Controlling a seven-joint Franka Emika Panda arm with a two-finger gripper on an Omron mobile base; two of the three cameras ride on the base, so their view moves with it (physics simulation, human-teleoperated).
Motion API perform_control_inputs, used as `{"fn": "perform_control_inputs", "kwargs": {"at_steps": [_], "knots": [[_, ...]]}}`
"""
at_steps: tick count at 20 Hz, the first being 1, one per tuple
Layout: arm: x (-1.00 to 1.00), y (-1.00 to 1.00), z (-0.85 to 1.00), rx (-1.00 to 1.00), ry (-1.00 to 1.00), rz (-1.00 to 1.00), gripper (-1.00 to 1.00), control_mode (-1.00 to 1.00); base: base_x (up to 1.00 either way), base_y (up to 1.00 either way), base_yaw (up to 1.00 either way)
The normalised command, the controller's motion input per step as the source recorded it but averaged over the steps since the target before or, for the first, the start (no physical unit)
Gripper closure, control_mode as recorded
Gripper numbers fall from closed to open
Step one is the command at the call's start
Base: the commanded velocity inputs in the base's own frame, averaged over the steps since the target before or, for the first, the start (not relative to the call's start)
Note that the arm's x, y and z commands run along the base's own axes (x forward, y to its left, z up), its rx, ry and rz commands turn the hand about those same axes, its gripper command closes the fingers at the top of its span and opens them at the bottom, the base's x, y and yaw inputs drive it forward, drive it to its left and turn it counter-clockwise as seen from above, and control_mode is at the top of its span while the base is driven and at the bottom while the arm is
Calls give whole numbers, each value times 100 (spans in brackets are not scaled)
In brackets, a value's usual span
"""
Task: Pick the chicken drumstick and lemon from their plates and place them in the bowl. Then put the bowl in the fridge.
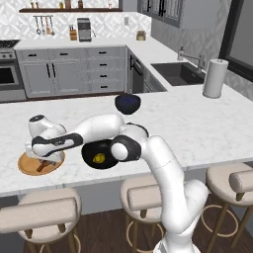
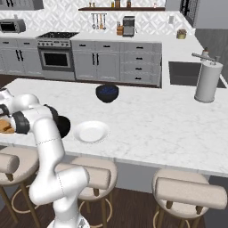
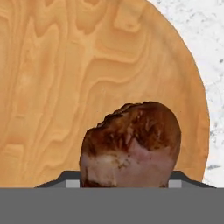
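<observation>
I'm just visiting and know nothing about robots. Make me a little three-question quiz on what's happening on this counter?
1. True or false: the lemon already lies in the black bowl.
2. The chicken drumstick sits over which plate? A) the white plate B) the wooden plate C) the blue bowl
3. Fill in: the gripper hangs over the ____ plate, with the drumstick between its fingertips.

Key: 1 true; 2 B; 3 wooden. Whether the drumstick is firmly gripped cannot be told.

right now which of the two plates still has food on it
The tan wooden plate under the gripper, holding the chicken drumstick; the white plate is bare.
</observation>
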Motion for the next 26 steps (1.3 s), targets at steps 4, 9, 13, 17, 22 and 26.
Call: {"fn": "perform_control_inputs", "kwargs": {"at_steps": [4,9,13,17,22,26], "knots": [[-91,-60,47,7,-19,-3,100,-100,0,0,0],[-43,-27,94,0,1,-4,100,-100,0,0,0],[-44,-80,91,1,7,-12,100,-100,0,0,0],[-22,-90,81,0,10,-6,100,-100,0,0,0],[5,-92,5,0,7,-4,100,-100,0,0,0],[3,-99,-1,0,0,0,100,-100,0,0,0]]}}
